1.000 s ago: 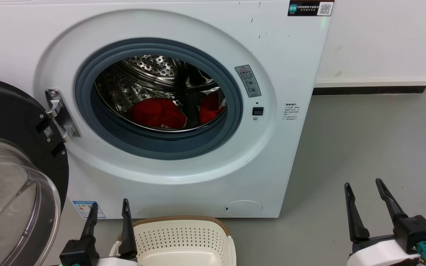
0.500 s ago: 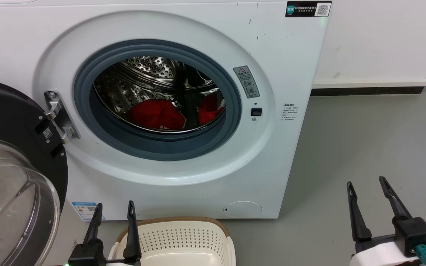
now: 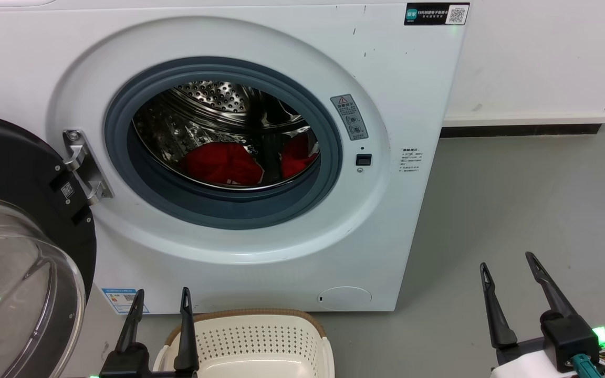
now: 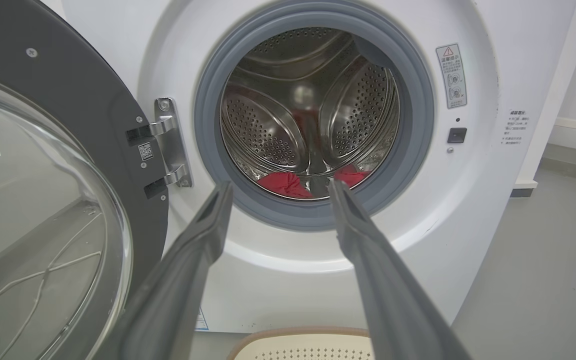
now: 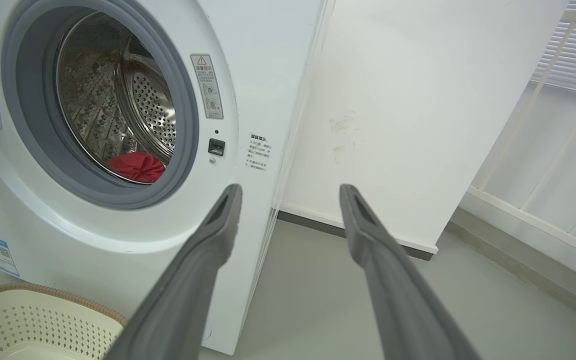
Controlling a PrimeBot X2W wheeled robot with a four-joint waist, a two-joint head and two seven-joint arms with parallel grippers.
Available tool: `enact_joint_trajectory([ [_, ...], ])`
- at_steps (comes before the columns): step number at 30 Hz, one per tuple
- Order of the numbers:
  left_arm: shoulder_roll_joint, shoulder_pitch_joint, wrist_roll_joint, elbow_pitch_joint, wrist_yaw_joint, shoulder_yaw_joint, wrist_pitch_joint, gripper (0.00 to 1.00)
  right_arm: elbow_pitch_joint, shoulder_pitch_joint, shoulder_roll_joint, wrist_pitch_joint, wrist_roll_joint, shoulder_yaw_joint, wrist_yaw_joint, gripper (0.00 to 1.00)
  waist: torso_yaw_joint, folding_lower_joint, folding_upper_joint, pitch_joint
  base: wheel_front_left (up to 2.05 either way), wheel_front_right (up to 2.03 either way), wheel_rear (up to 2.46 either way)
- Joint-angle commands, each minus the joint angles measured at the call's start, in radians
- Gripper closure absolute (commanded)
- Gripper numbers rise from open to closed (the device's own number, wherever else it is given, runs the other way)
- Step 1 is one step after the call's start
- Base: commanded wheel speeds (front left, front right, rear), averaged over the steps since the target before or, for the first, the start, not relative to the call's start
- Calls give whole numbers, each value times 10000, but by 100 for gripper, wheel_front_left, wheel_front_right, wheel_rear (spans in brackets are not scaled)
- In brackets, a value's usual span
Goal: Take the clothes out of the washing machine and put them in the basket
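Presently: red garments (image 3: 222,164) on washing machine (image 3: 397,79) drum (image 3: 213,97) floor, behind gasket (image 3: 229,210). Left gripper (image 3: 162,290), right gripper (image 3: 507,261): both spread, empty. Advised: reach over gasket, pinch bunched fabric deeply.

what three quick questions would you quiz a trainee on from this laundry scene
1. Short answer: are the left gripper and the right gripper open or shut?
2. True or false: the door of the washing machine stands open.
3. Pick one: the clothes lie A) in a gripper, B) in the drum, C) over the door.

Key: 1 open, both holding nothing; 2 true; 3 B.
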Motion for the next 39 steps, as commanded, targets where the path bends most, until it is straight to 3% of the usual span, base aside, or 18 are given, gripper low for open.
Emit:
enact_joint_trajectory([
  [1,-12,110,41,18,-46,29,-31,0,-5,116,-45,-25,17,1,-7,0,0,0,0,1,0,0,0],
  [15,-119,11,101,224,-423,318,-31,0,68,41,-45,-25,266,-86,-7,0,-89,0,0,100,0,0,0],
  [25,204,-710,148,563,-922,830,-30,0,147,-313,-39,-23,454,-323,-7,0,-806,0,0,1096,0,0,0],
  [30,752,-1815,156,775,-1301,1125,-30,0,-21,-745,-37,-23,599,-393,-7,0,-1238,0,0,2227,0,0,0],
  [35,1816,-3417,107,1454,-1790,1393,-31,0,-154,-1343,-34,-23,892,-461,-7,0,-1797,0,0,3528,0,0,0],
  [39,2841,-5145,-84,2783,-2058,1236,-3,0,-292,-1772,-31,-23,1196,-528,-7,0,-2174,0,0,4503,0,0,0],
])
